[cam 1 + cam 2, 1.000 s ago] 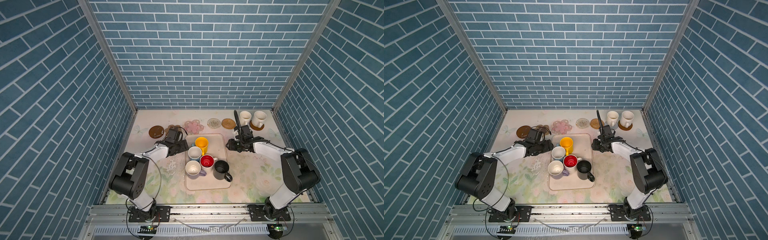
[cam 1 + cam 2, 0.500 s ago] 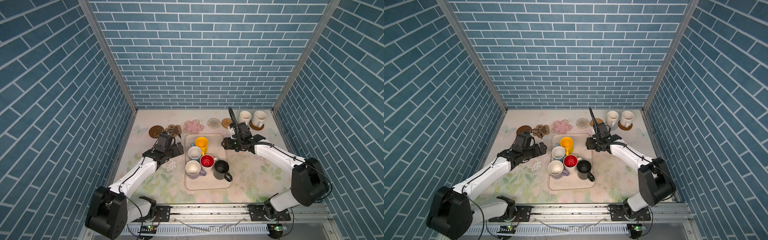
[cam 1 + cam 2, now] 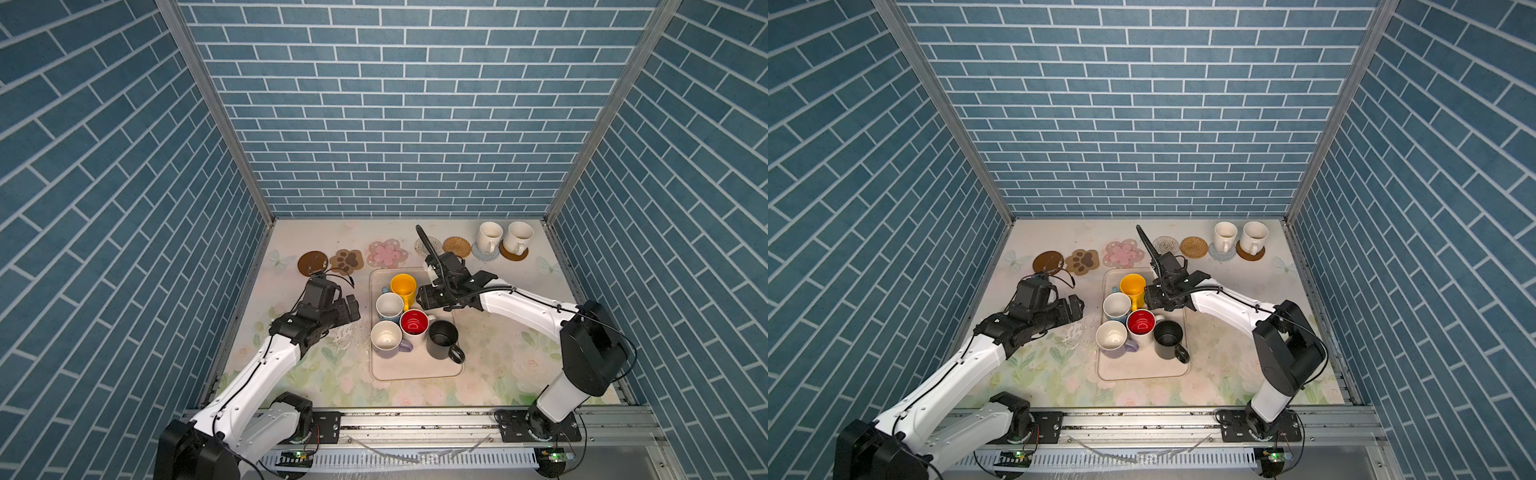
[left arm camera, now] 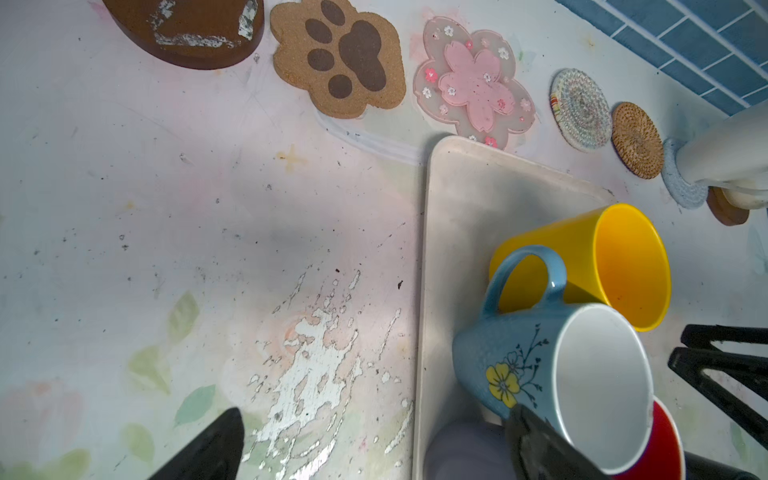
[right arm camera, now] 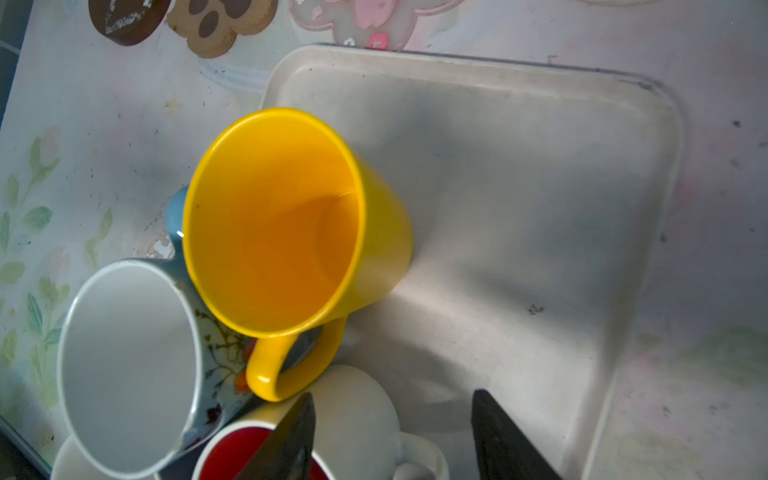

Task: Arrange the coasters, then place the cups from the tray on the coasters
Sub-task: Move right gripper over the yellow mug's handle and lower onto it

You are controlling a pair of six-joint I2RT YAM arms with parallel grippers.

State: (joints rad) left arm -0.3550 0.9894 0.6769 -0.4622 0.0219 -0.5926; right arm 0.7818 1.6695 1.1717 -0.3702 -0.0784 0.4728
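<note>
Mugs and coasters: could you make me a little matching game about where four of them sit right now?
Things
1. yellow mug
2. black mug
3. blue knit coaster
4. paw coaster

Places
A. bare, right beside the pink flower coaster
B. on the tray, at its far end
C. under a cream-white mug
D. on the tray, in its nearer half

Pairs: 1-B, 2-D, 3-C, 4-A

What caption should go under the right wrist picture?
Right gripper, jaws apart, hovers above the tray near the yellow mug.
</note>
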